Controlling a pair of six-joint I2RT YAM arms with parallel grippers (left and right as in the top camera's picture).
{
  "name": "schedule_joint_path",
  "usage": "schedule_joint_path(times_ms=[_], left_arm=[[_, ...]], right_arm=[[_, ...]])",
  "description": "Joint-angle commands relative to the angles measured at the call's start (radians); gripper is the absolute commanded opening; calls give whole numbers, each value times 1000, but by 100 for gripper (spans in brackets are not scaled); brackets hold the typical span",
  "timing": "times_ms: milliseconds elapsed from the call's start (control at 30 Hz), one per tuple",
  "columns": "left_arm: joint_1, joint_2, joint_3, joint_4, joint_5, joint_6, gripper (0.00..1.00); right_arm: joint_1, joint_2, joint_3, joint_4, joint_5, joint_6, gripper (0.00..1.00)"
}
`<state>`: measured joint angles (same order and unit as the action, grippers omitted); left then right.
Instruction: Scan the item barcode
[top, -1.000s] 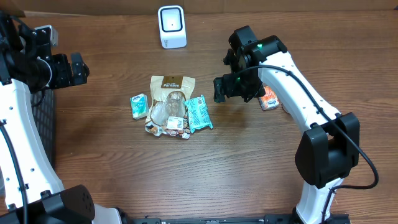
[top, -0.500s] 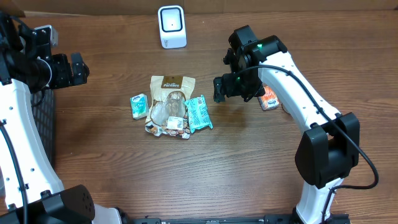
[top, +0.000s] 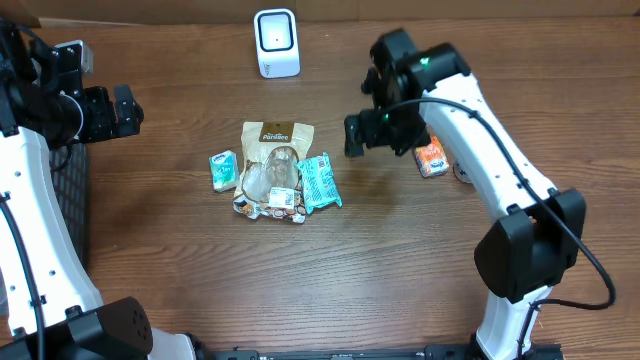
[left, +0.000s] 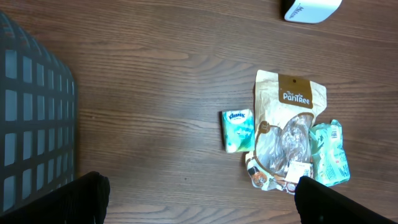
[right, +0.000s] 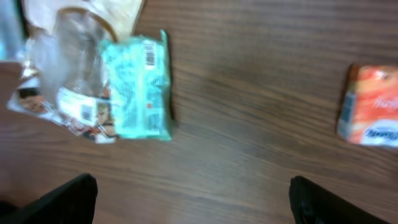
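Note:
A pile of items lies mid-table: a brown Pantree pouch (top: 276, 138), a small Kleenex pack (top: 222, 170) and a teal packet (top: 320, 182). The white scanner (top: 276, 42) stands at the back. My right gripper (top: 358, 135) hovers open just right of the pile. In the right wrist view the teal packet (right: 137, 87) shows a barcode at its top, and the gripper (right: 193, 199) holds nothing. My left gripper (top: 125, 110) is open at the far left, and in its own view it (left: 199, 205) is empty.
An orange pack (top: 432, 158) lies to the right of the right gripper, also seen as the orange pack (right: 370, 115) in the right wrist view. A dark mesh basket (left: 31, 124) sits at the table's left edge.
The right arm has shifted slightly toward the back of the table, uncovering more of the orange pack. The left arm and the items have not moved.

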<state>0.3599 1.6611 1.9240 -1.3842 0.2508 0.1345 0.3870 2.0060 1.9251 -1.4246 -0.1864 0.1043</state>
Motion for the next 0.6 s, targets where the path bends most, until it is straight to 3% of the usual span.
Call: schedule_joint_path(times_ms=[0,200,567], left_arm=[[-7,3,8,1,5,15,100],[-7,3,8,1,5,15,100],[-7,3,8,1,5,15,100]], right_arm=[[0,-14,152,-51,-6,-4,96],[-1,7,148,0,-15,26,96],[0,98,-71,100,-105,21,95]])
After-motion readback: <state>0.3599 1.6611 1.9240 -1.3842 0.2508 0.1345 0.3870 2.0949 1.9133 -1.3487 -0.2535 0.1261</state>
